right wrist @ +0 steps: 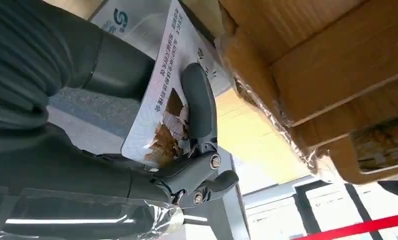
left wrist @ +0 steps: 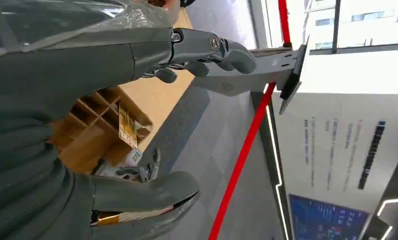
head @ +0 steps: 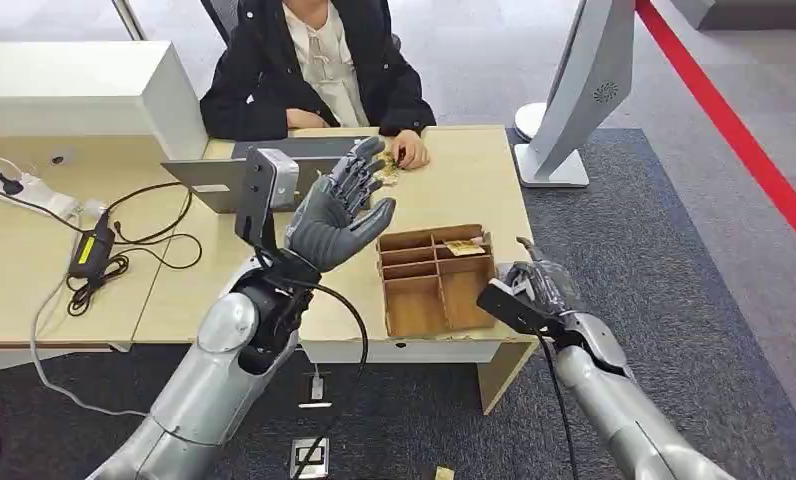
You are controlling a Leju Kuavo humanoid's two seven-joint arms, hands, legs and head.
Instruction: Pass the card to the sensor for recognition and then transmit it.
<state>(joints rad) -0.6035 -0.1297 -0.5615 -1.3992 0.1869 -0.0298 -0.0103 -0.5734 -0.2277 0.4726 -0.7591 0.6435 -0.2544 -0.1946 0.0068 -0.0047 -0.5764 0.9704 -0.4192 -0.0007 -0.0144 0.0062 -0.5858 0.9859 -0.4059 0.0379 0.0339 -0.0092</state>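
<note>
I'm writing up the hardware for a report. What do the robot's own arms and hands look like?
Both arms are smooth silver tubes. The left robot hand is grey with darker segmented fingers; a black camera block sits at its wrist, with a black cable looping down. The right robot hand looks alike, under a clear plastic wrap.

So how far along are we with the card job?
Pick-up looks done: the right hand holds a card beside the wooden organizer. The left hand is raised, open, near the laptop. Left: presenting the card to the sensor and handing it to the seated person.
</note>
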